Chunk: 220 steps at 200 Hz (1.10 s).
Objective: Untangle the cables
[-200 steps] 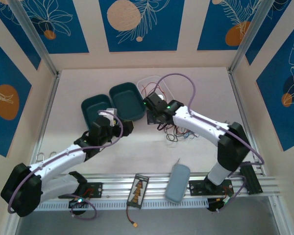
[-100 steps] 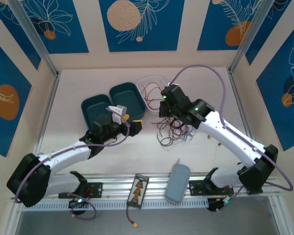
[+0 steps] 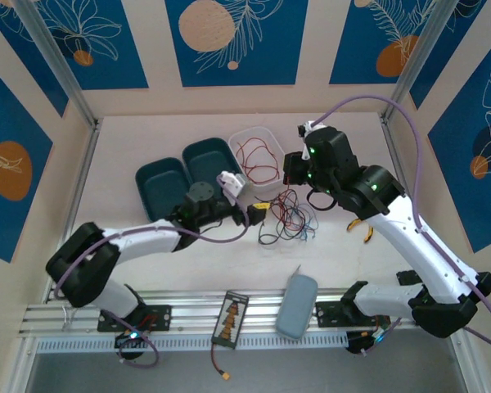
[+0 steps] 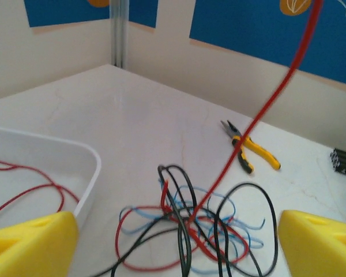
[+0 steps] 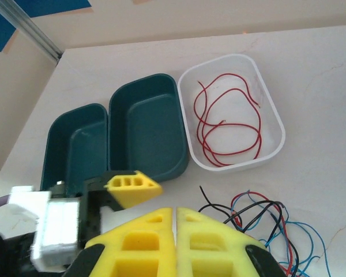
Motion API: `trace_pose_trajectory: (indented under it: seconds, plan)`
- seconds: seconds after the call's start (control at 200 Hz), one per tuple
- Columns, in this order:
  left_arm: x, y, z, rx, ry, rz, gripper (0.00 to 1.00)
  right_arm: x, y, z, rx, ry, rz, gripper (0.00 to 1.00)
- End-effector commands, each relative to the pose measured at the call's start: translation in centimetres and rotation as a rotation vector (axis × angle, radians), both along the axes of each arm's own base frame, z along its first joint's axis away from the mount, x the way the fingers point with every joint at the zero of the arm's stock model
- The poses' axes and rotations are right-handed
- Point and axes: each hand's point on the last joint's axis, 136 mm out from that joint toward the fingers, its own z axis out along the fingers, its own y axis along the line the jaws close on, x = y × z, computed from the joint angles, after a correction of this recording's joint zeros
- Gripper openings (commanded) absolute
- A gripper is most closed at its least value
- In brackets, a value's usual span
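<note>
The cables (image 3: 286,217) lie as a loose tangle of thin red, black and blue wires on the table in front of the white tray (image 3: 239,139). My left gripper (image 3: 258,213) stands open just left of the tangle. In the left wrist view its yellow fingers (image 4: 40,239) flank the cables (image 4: 207,231) without touching them. One red cable (image 4: 265,109) runs taut from the tangle up and out of that view. My right gripper (image 3: 297,172) hangs above the tangle with its fingers (image 5: 155,231) pressed together. The pinch point itself is hidden.
The white tray (image 5: 277,115) holds loose red wires. Two empty teal trays (image 3: 159,176) (image 3: 209,160) stand to its left. Yellow-handled pliers (image 3: 362,229) lie right of the tangle. A grey case (image 3: 297,304) rests on the front rail.
My right gripper has risen from the tangle and moved back and right, drawing a red cable up. My left arm has stretched right to the tangle's edge.
</note>
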Motion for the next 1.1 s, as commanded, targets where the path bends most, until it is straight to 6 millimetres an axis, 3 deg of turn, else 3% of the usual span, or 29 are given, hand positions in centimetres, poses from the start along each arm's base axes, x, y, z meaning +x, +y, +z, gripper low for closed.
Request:
trace_pose_trajectory:
  seconds: [0.0,0.18,0.425,0.67,0.775,0.87,1.095]
  plan:
    - [0.7,-2.5,2.7,-0.067,-0.135,-0.058,0.78,-1.0,-0.1,1.9,0.032,-0.023,0.045,0.00]
    - [1.0,-5.5,2.9,-0.124,-0.160,-0.134,0.60,-1.3,-0.1,2.6,0.048,-0.023,0.062,0.00]
    - [0.2,-7.8,-0.8,-0.039,-0.147,-0.186,0.60,-1.2,-0.5,4.0,0.041,-0.050,0.064,0.00]
    - [0.9,-8.9,-3.8,-0.017,-0.063,-0.188,0.60,-1.5,-1.2,7.4,0.036,-0.134,0.073,0.00]
    - [1.5,-9.5,-4.7,-0.016,-0.030,-0.182,0.58,-1.7,-1.6,9.2,0.038,-0.182,0.075,0.00]
    - [2.3,-9.9,-5.4,-0.009,-0.002,-0.163,0.49,-1.8,-2.1,10.4,0.036,-0.219,0.068,0.00]
    - [2.5,-10.7,-6.5,-0.002,0.034,-0.178,0.48,-2.2,-3.2,12.9,0.028,-0.286,0.046,0.00]
